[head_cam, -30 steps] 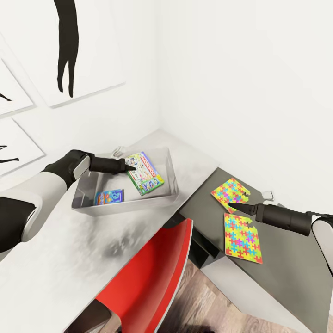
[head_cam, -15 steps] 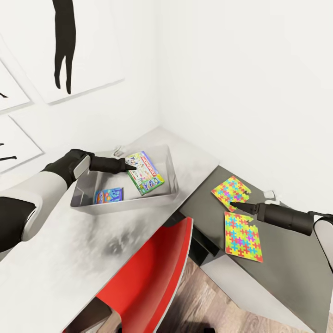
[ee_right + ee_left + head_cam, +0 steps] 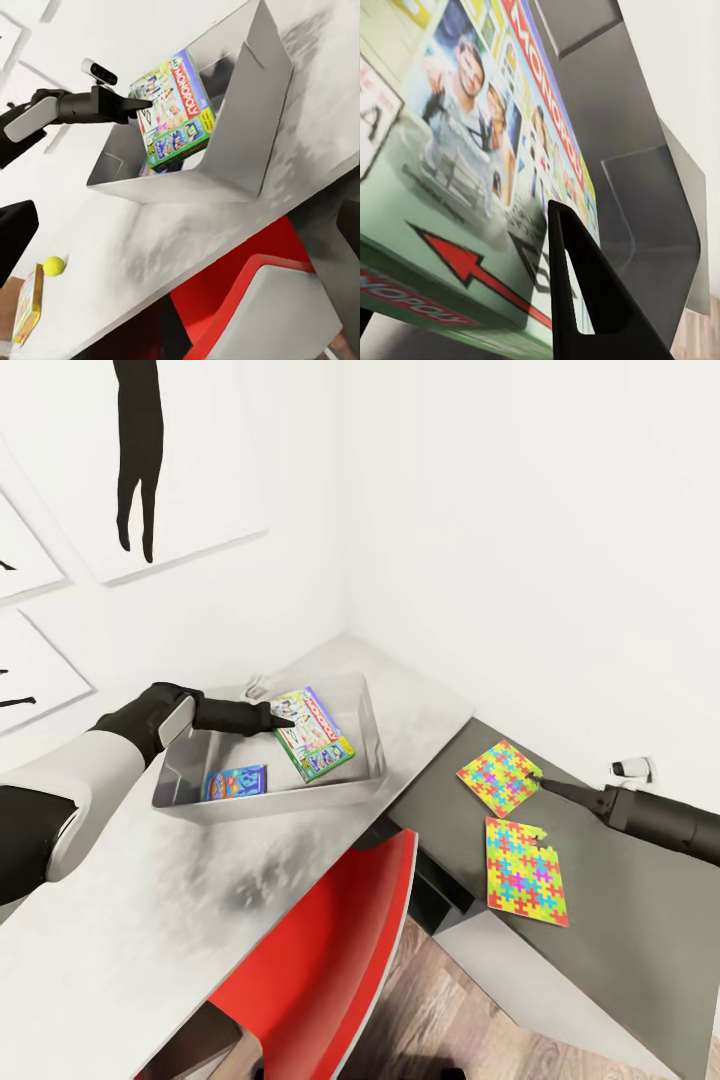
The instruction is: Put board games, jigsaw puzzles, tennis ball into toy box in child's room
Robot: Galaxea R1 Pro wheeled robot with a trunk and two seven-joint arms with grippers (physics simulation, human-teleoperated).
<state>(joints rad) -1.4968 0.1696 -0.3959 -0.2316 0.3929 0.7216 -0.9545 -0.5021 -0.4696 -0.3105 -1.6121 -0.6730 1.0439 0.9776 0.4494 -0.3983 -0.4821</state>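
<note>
- Near jigsaw puzzle (image 3: pixel 524 871): lying untouched on the dark table (image 3: pixel 640 920).
- Right gripper (image 3: pixel 541 782): retreating rightward off the far puzzle (image 3: pixel 499 777); jaw state indiscernible, puzzles remaining unpacked.
- Left gripper (image 3: pixel 277 719): clamping the Monopoly board game (image 3: pixel 313 734) inside the toy box (image 3: pixel 370 755).

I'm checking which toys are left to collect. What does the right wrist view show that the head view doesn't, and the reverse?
Right wrist view alone: the tennis ball and a flat game box to the left of the toy box.

Head view alone: two jigsaw puzzles on the dark table, the right gripper at the farther one's edge.

Both: the toy box, and the left gripper holding the Monopoly box inside it.
</note>
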